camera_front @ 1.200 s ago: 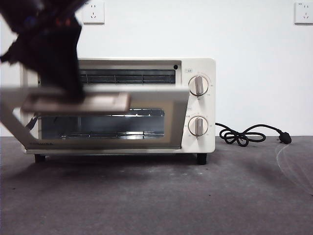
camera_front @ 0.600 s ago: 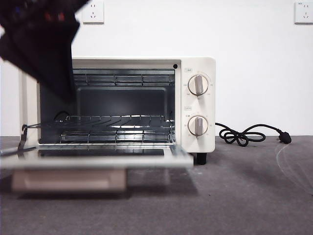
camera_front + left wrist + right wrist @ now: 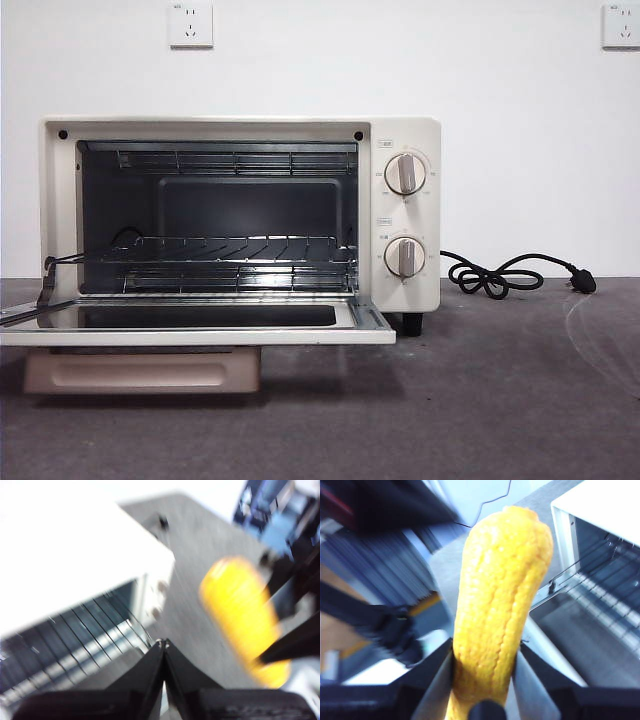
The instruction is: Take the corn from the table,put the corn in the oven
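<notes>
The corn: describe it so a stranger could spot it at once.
Start at the cream-white oven with its door dropped open; beside it hangs the right pincer. Clamped between its black jaws stands the corn, a bumpy yellow-orange cob, the only bright thing there.

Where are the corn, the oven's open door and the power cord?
corn [image 3: 500,605]: right wrist view, mid-cob, above the jaws clamping it.
oven door [image 3: 200,335]: front view, front edge, folded down flat.
power cord [image 3: 495,278]: front view, coiled middle.
</notes>
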Robot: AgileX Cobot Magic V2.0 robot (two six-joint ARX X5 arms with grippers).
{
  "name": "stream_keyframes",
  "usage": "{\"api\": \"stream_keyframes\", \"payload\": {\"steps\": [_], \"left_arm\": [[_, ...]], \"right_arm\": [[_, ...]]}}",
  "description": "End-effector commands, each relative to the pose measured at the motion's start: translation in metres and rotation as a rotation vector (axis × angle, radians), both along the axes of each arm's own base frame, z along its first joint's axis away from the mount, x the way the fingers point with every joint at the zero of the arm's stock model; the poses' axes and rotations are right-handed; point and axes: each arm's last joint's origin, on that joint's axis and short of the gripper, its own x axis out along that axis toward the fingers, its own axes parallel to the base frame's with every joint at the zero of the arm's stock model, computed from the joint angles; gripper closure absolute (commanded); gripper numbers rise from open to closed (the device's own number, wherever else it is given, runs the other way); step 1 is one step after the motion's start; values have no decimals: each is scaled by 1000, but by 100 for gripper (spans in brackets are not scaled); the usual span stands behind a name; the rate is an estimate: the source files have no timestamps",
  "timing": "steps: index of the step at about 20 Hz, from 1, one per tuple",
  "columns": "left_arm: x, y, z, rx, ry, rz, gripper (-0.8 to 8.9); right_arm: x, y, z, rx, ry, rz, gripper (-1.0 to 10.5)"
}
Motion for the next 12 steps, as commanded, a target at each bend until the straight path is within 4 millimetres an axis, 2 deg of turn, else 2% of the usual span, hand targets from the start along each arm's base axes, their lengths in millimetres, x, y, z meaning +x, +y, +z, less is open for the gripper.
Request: {"api": "stream_keyframes", "payload": {"steps": [1, 5, 12], "left_arm": [[-12, 11, 11, -39, -54, 40, 819], [-30, 29, 19, -85, -125, 80, 819], [-55, 54, 23, -130, -203, 161, 819]], "right_arm": [[4, 20, -10, -69, -99, -17, 958], [6, 45, -26, -172, -229, -56, 958], [7, 86, -52, -302, -450, -112, 958]]}}
